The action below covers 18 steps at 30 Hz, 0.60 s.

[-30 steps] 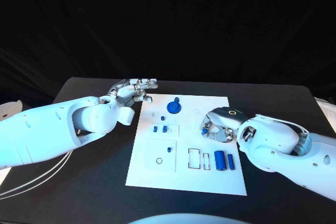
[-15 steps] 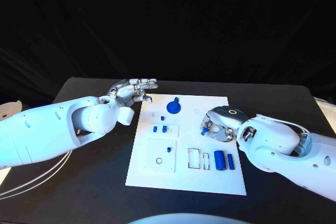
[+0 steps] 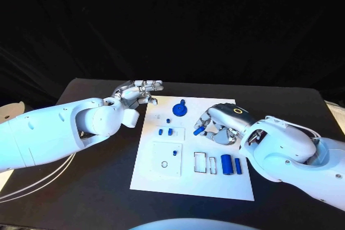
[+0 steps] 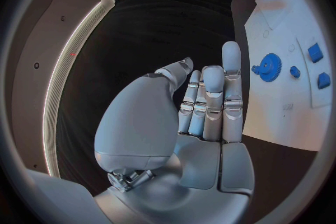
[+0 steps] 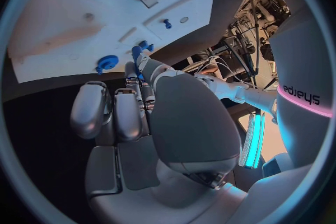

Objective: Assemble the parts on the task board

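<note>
The white task board lies in the middle of the black table. On it are a blue gear, two small blue blocks and two blue cylinders. My right hand hovers over the board's upper right part and pinches a short blue peg, whose end sticks out toward the blocks. The right wrist view shows that peg between the fingertips, near the gear. My left hand hangs at the board's far left corner with straight fingers and holds nothing; the left wrist view shows this hand the same way.
A raised white plate with holes sits at the board's left, and two empty rectangular frames stand beside the cylinders. Black table surrounds the board on all sides. Pale cables trail off the table's left side.
My right hand has shifted left and farther over the board, and the blue peg now pokes out of its fingers. The left hand has stayed in place.
</note>
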Available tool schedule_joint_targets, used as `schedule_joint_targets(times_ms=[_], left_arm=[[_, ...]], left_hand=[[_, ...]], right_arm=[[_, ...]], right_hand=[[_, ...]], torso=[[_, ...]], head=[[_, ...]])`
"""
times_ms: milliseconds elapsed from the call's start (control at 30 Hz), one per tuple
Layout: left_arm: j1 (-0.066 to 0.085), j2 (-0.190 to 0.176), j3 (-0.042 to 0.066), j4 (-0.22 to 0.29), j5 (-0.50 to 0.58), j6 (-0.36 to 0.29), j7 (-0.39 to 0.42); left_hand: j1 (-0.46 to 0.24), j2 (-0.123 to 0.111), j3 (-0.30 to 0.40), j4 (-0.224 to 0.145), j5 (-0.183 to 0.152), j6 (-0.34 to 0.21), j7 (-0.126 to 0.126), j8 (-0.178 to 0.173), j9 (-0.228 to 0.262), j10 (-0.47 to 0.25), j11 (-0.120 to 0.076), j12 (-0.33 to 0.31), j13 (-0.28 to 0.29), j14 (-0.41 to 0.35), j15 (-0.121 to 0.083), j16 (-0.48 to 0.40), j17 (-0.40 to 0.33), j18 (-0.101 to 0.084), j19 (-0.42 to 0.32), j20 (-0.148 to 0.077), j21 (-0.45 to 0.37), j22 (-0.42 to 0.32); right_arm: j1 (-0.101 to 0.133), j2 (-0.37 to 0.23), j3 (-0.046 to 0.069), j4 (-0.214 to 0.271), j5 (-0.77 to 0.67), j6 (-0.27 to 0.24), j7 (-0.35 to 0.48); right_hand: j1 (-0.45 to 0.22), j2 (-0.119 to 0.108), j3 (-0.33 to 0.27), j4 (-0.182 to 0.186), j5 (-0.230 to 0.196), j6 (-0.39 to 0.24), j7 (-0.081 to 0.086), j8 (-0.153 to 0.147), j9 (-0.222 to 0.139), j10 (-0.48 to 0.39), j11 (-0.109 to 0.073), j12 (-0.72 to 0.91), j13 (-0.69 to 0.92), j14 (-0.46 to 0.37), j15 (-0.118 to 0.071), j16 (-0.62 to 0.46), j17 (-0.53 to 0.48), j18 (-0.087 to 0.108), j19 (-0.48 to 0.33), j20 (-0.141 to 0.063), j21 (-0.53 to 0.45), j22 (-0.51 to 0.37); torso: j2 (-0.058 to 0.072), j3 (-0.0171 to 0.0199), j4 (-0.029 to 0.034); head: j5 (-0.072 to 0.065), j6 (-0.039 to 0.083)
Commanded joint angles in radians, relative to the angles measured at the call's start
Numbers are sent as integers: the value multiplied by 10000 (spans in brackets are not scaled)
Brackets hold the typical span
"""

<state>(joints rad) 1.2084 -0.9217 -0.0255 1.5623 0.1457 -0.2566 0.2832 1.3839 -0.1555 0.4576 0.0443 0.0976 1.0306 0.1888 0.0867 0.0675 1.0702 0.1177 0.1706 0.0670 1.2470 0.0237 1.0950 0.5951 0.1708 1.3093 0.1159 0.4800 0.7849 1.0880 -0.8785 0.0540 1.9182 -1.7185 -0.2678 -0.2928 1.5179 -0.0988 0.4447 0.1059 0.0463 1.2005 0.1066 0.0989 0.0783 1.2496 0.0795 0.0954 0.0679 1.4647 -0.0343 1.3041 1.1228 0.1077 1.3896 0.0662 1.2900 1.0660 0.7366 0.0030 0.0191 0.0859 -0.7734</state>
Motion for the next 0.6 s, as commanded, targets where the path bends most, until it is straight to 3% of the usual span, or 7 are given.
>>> schedule_joint_targets(times_ms=[33,200,333,600], left_arm=[[6,33,4,18,35,217,31],[6,79,4,22,35,233,34],[7,100,4,41,35,239,35],[8,106,4,68,35,234,39]], left_hand=[[-1,16,-18,-61,64,-90,5,-6,-4,-68,5,41,-8,-78,5,-7,-12,83,-44,-9,-66,-14],[-1,16,-18,-61,64,-90,5,-6,-4,-68,5,41,-8,-78,5,-7,-12,83,-44,-9,-66,-14],[-1,16,-18,-61,64,-90,5,-6,-4,-68,5,41,-8,-78,5,-7,-12,83,-44,-9,-66,-14],[5,19,-19,-70,64,-90,6,-1,-2,-82,6,49,-8,-86,6,-6,-26,84,-47,-7,-66,-14]], right_arm=[[-132,428,-75,37,333,-148,476],[-450,1257,-206,-219,176,55,740],[-698,1829,-318,-561,35,386,875],[-966,2353,-445,-1061,-166,1090,877]], right_hand=[[-125,22,72,-28,35,12,63,12,341,405,-348,-69,-9,374,-27,34,-6,-124,53,10,57,-4],[-154,10,152,-81,38,-17,86,-17,352,381,-327,-126,-9,369,-10,29,-25,-120,41,24,48,-23],[-171,-2,182,-110,40,-32,98,-32,358,365,-316,-153,-10,365,-2,21,-44,-119,34,31,43,-34],[-206,-13,202,-133,42,-45,111,-46,364,348,-302,-182,-10,361,10,17,-56,-116,23,40,35,-49]], torso=[[6,-2,-1],[2,-13,22],[16,-14,5],[18,0,-8]], head=[[102,-39],[189,-93],[256,-103],[323,-147]])
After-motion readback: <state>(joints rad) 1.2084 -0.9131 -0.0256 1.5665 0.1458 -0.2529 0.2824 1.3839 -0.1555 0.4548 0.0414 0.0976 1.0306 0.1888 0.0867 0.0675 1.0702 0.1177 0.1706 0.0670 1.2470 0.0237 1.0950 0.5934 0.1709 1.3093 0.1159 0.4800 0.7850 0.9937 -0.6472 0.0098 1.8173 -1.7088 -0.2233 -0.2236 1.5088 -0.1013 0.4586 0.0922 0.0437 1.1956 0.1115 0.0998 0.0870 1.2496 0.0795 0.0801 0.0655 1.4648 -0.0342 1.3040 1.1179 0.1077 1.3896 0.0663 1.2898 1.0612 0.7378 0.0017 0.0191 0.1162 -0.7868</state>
